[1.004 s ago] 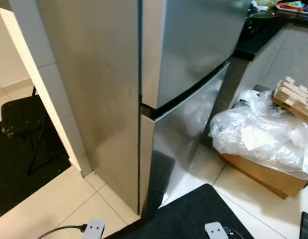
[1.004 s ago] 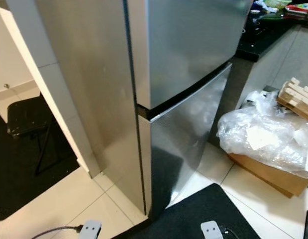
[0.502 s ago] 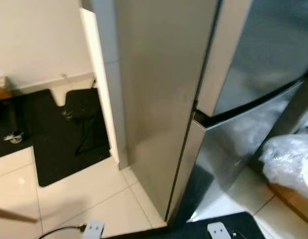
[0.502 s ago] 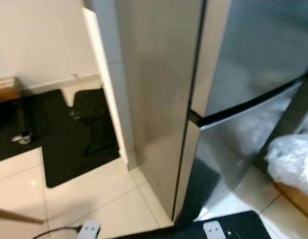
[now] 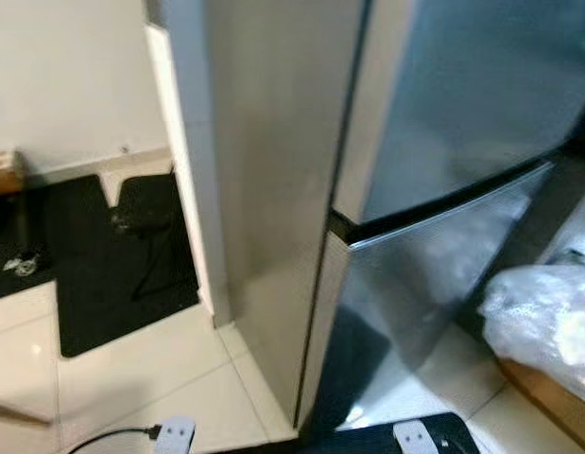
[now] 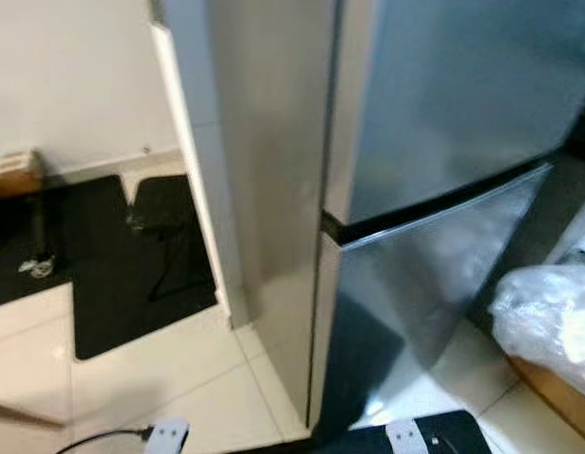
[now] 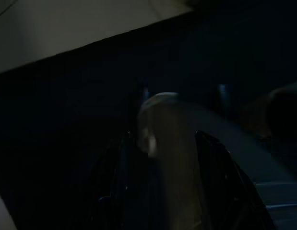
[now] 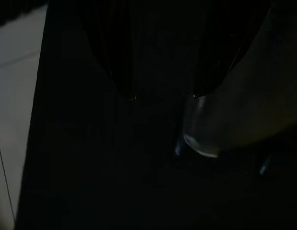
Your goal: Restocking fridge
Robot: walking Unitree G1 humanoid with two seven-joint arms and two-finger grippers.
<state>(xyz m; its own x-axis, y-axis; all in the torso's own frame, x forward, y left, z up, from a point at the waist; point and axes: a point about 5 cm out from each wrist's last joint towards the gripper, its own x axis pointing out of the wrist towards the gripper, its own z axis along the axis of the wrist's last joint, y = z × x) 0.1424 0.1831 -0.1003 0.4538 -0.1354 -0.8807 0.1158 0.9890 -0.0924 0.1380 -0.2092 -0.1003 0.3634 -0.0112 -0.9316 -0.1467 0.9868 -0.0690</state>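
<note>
1. Standing shut, the stainless two-door fridge (image 5: pixel 434 142) rises straight ahead of the robot, its lower door (image 5: pixel 415 293) closed beneath a dark seam.
2. To its right, a clear plastic bag (image 5: pixel 542 322) rests on a cardboard box (image 5: pixel 547 402).
3. To its left, a black mat (image 5: pixel 94 274) lies on pale floor tiles (image 5: pixel 131 378).
4. Both wrist views are very dark; still, the jaws of the left gripper (image 7: pixel 160 143) and right gripper (image 8: pixel 162 93) can be seen to be spread.
</note>
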